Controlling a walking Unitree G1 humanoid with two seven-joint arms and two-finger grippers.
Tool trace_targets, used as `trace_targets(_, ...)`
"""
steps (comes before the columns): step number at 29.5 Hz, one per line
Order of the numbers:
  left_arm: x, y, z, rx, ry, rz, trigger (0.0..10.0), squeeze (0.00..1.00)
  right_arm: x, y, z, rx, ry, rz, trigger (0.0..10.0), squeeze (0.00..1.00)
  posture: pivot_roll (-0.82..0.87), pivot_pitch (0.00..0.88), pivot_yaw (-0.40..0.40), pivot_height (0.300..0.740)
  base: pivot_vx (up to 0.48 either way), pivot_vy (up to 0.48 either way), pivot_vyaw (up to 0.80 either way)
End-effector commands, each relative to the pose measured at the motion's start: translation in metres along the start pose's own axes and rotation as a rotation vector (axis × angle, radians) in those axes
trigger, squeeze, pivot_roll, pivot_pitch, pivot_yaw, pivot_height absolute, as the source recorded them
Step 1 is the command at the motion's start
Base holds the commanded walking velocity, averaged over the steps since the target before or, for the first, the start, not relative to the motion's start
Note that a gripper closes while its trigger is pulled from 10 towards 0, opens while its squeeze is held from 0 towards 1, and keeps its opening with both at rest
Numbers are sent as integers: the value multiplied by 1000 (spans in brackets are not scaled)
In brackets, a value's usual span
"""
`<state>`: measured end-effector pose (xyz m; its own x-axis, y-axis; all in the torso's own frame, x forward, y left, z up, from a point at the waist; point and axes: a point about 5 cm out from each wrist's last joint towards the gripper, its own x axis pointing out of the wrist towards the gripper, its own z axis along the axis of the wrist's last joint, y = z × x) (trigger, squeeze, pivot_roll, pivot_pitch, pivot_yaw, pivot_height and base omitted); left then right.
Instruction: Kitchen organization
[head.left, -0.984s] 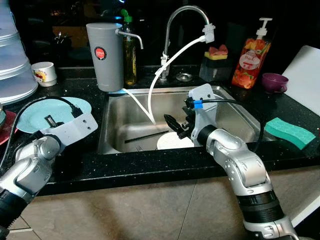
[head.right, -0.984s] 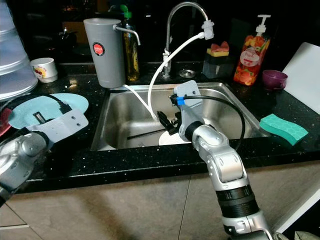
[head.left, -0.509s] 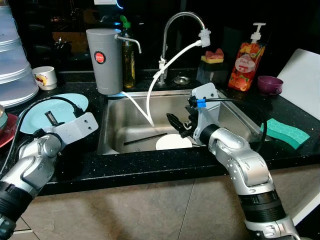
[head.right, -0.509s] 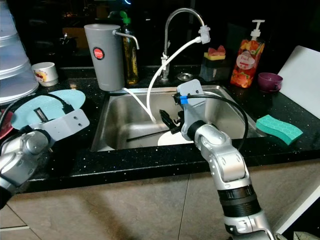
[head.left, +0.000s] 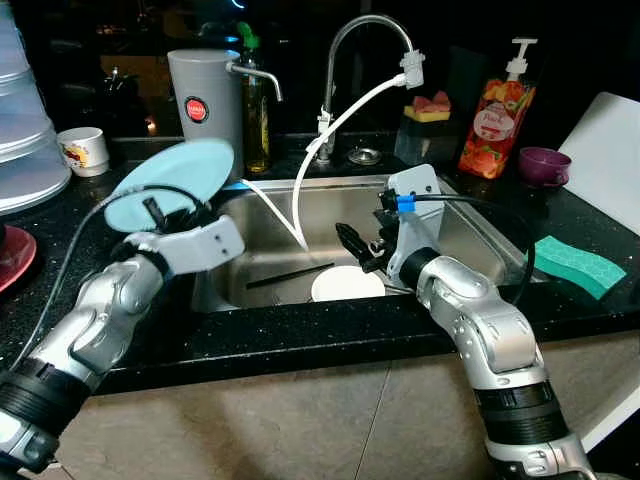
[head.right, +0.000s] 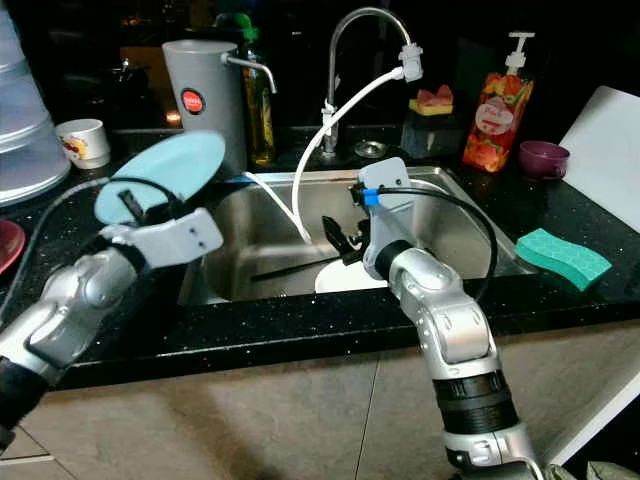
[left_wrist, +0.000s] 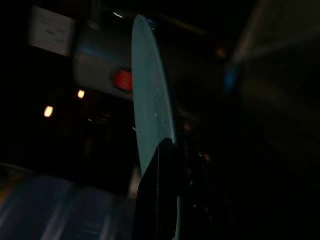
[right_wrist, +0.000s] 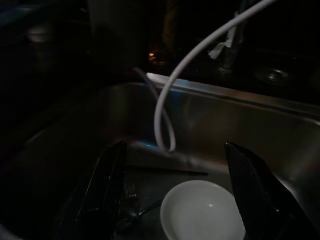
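Observation:
A light blue plate (head.left: 172, 180) is held up off the counter, tilted, at the sink's left edge, with my left gripper (head.left: 157, 212) shut on its lower rim. The left wrist view shows the plate (left_wrist: 150, 115) edge-on between the black fingers (left_wrist: 162, 195). My right gripper (head.left: 352, 245) hangs open over the steel sink (head.left: 270, 235). Below it a small white bowl (head.left: 346, 284) rests on the sink floor; the right wrist view has the bowl (right_wrist: 202, 210) between the spread fingers (right_wrist: 107, 185). A fork (right_wrist: 131, 197) and a dark utensil (head.left: 290, 275) lie beside the bowl.
A grey jug (head.left: 206, 95), oil bottle (head.left: 257, 115), faucet with white hose (head.left: 340, 110), sponge holder (head.left: 431, 125) and soap dispenser (head.left: 496, 120) line the back. A green sponge (head.left: 572, 264), purple cup (head.left: 546, 165) and white board (head.left: 610, 145) are right; a mug (head.left: 78, 150) and red dish (head.left: 12, 255) left.
My left gripper has lifted the blue plate off the counter and carried it right, tilting it toward the sink. The right gripper holds over the bowl.

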<state>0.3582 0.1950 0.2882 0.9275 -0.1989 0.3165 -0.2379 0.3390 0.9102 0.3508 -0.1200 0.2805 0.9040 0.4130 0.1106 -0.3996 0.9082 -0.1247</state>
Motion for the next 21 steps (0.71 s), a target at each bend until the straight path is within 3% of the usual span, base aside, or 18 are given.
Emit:
trace_targets(1,1,10,3,-18,-23,52,10000,0,0,-1,0,12,-10,-8,10000,0,55,97,-18,740,0,0,0)
trace_targets(2,2,15,7,-56,-38,78,10000,0,0,-2,0,14,-10,-9,10000,0,58,98,-20,740,0,0,0)
trace_targets(4,3,22,12,-242,-42,97,10000,0,0,-2,0,17,-11,-11,10000,0,57,98,-21,740,0,0,0)
trace_targets(5,3,22,12,-242,-42,97,10000,0,0,-2,0,17,-11,-11,10000,0,57,98,-21,740,0,0,0)
trace_targets(8,0,27,31,-669,-130,22,10000,0,1,-2,0,20,-13,-13,10000,0,61,98,-23,740,0,0,0)
trace_targets(9,-1,29,36,-773,-160,-2,10000,0,1,-2,0,21,-14,-15,10000,0,61,98,-23,740,0,0,0)
trace_targets(10,-1,29,36,-773,-160,-2,10000,0,1,-2,0,21,-14,-15,10000,0,61,98,-23,740,0,0,0)
trace_targets(11,-1,36,41,-974,-199,-12,10000,0,2,-3,0,23,-15,-20,10000,0,61,98,-23,740,0,0,0)
trace_targets(12,-1,38,43,-1059,-224,-36,10000,0,2,-3,0,24,-15,-23,10000,0,61,98,-23,740,0,0,0)
trace_targets(19,-5,46,44,-1168,-274,-81,10000,0,2,-4,1,30,-22,-31,10000,0,62,95,-22,740,0,0,0)
trace_targets(21,-6,49,41,-1273,-288,-121,10000,0,2,-5,1,33,-24,-37,10000,0,62,92,-23,740,0,0,0)
